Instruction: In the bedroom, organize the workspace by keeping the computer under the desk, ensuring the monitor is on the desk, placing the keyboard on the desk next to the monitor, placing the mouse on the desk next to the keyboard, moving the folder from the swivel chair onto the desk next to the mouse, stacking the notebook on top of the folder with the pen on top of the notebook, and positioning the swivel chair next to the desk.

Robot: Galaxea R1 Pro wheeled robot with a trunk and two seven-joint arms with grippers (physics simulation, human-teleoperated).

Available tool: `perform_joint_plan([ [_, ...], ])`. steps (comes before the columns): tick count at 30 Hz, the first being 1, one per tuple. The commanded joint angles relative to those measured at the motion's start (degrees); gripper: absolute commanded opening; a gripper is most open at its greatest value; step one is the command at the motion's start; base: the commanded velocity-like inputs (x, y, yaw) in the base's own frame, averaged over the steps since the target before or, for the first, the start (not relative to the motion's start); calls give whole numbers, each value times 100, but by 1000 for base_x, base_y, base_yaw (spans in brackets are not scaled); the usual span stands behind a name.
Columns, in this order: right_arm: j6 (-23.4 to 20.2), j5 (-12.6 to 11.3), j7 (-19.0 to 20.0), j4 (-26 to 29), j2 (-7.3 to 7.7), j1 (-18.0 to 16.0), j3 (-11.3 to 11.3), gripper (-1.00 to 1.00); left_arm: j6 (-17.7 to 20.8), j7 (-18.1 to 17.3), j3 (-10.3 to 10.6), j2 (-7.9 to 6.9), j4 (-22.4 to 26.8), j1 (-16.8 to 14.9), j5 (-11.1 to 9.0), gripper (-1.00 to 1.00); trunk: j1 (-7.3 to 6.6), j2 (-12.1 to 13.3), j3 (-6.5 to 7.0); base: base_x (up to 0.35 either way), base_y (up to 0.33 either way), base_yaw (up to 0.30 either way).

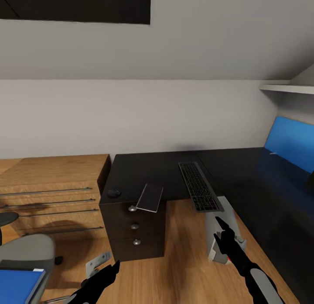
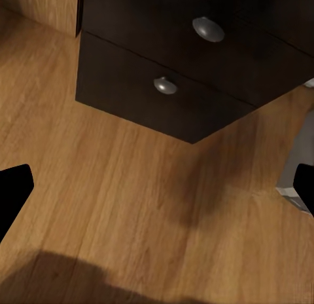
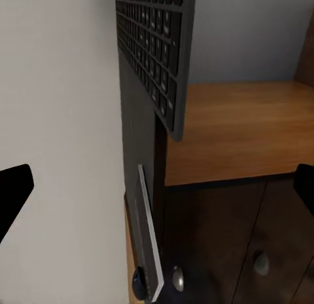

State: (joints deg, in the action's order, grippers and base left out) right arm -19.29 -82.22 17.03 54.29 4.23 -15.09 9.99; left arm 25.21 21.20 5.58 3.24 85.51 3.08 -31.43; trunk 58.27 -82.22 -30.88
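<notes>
keyboard: flat dark-keyed keyboard with grey frame [image 1: 199, 186] lies on the long glossy black L-shaped desk [image 1: 244, 177], near end hanging past the desk edge, just ahead of the right jaws. Looks dropped roughly, not yet squared to a screen.
notebook: small thin dark grey notebook [image 1: 150, 197] tips over the desk corner above the drawers, ahead of the left jaws and well apart from them. Probably parked for later stacking.
mouse: small black rounded mouse [image 1: 114, 192] sits at the desk corner, just beside the notebook.
folder: flat bright blue folder [image 1: 19, 284] rests on the grey padded swivel chair [image 1: 30, 251], off to the outer side of the left jaws. Move to desk not done.
computer: light grey boxy tower [image 1: 218, 234] stands on the wooden floor [image 1: 183, 260] at the desk edge, right behind the right jaws.
blue panel: bright blue slab [image 1: 290, 142] at the far desk end, can't tell what it is.
left gripper [image 1: 102, 278]: low, arm reaching forward over floor toward black drawers with silver knobs [image 2: 165, 85]; fingers spread wide, nothing between.
right gripper [image 1: 224, 236]: raised higher, aimed at keyboard's overhanging end; fingers [image 3: 14, 189] spread, empty.
</notes>
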Motion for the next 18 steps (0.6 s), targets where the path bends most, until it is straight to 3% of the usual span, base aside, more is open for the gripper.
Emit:
perform_joint_plan([
  [1,-45,-45,7,1,-1,-3,13,100,10,50,5,-2,10,-1,-61,100,23,-44,-23,0,0,0],
  [15,-9,-58,24,20,-9,-3,53,100,10,50,9,2,2,-1,-65,100,330,-606,-274,0,0,0],
  [18,-7,-57,27,21,-10,-3,50,100,11,50,10,2,1,-1,-65,100,330,-606,-274,0,0,0],
])
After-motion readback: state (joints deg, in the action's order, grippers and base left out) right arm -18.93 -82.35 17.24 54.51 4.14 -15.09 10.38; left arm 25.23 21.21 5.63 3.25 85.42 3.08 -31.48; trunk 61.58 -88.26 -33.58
